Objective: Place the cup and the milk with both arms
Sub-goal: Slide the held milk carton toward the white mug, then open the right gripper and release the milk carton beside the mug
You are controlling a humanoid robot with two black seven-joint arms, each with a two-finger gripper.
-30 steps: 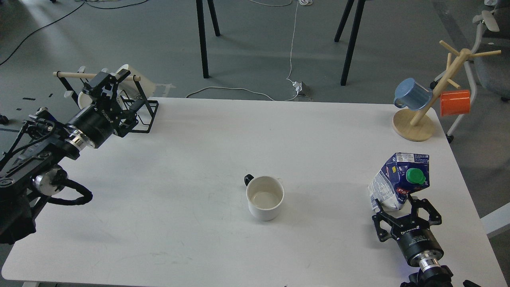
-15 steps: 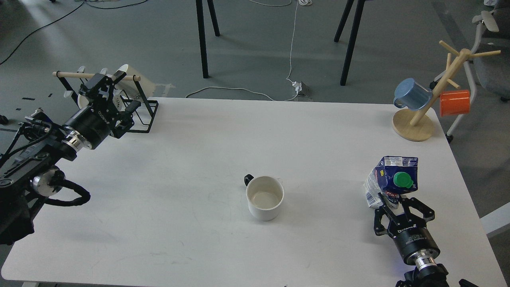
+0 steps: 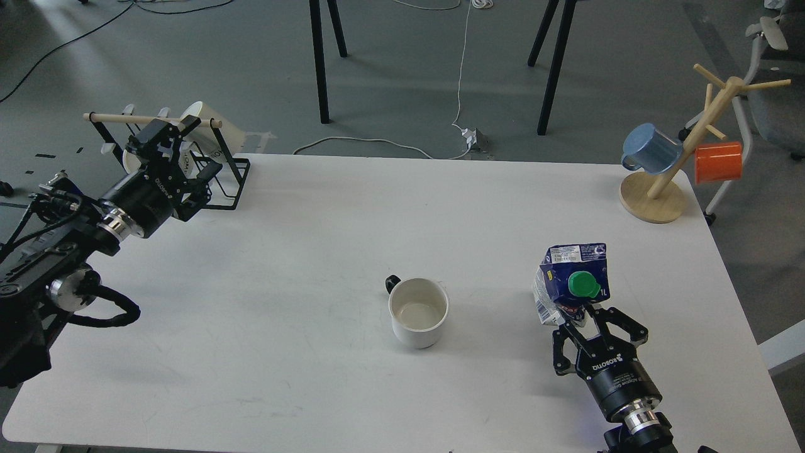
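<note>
A white cup (image 3: 418, 311) with a dark handle stands upright in the middle of the white table (image 3: 352, 207), empty. A blue milk carton (image 3: 569, 280) with a green cap is held upright to the right of the cup. My right gripper (image 3: 582, 314) is shut on the carton's lower part. My left gripper (image 3: 165, 141) is at the far left, by the black rack, far from the cup. Its fingers look spread and hold nothing.
A black wire rack (image 3: 207, 167) with a wooden rod and white dishes stands at the table's back left corner. A wooden mug tree (image 3: 666, 182) with a blue mug (image 3: 651, 149) and an orange mug (image 3: 718, 162) stands at the back right.
My right gripper has carried the milk carton leftward, closer to the cup, and it now stands more upright. My left arm shifted slightly left and back.
</note>
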